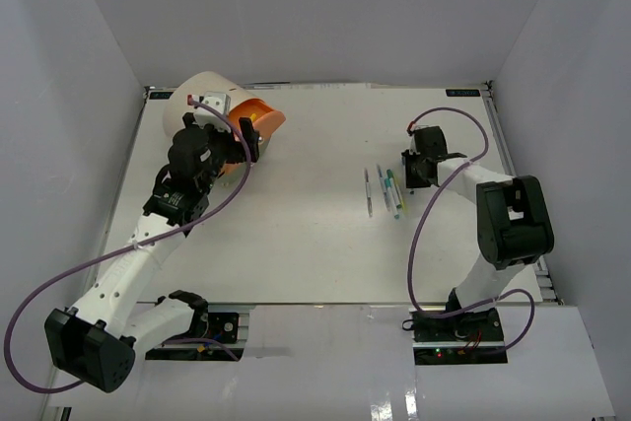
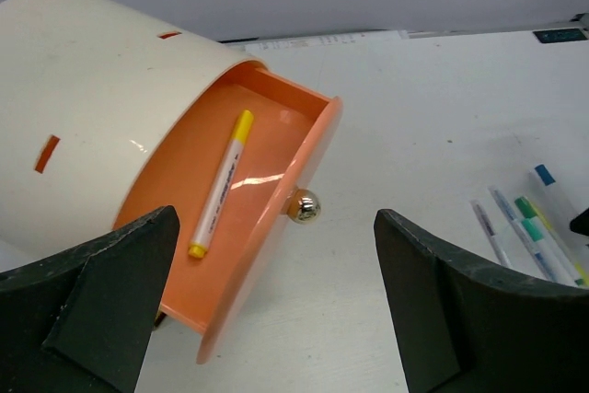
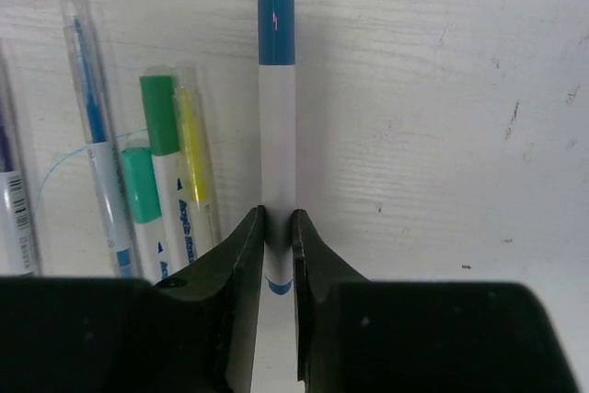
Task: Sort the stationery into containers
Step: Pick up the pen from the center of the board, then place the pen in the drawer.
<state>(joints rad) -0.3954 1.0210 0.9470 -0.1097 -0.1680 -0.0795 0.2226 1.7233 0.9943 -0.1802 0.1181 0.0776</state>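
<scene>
A: Before planning the carry, need one bearing: lies which way from the right end effector (image 3: 278,220)?

B: Straight ahead of it. Blue-capped marker (image 3: 276,108), long axis pointing directly away from the end effector, cap at the far end, white barrel nipped between the fingers near the close end.

A: Closed, then?

B: Closed down to barrel width, both fingers pressed on the marker. Cannot tell whether lifted off the table (image 3: 442,117) or resting on it.

A: And beside it?

B: Remaining pens (image 3: 161,172), just left of the end effector, lying parallel, none touched.

A: Where to from there?

B: Far to the left, across the table: orange drawer (image 2: 276,121) pulled out of the cream organizer (image 2: 83,71), a yellow marker (image 2: 221,186) already inside, brass knob (image 2: 305,206) on the front.

A: Nearer arm?

B: Left end effector (image 2: 276,218), poised right over that drawer, spread as wide as possible, holding nothing. Probably calls for a sideways carry by the right arm only to mid-table, with the marker handed over there to the left end effector.
</scene>
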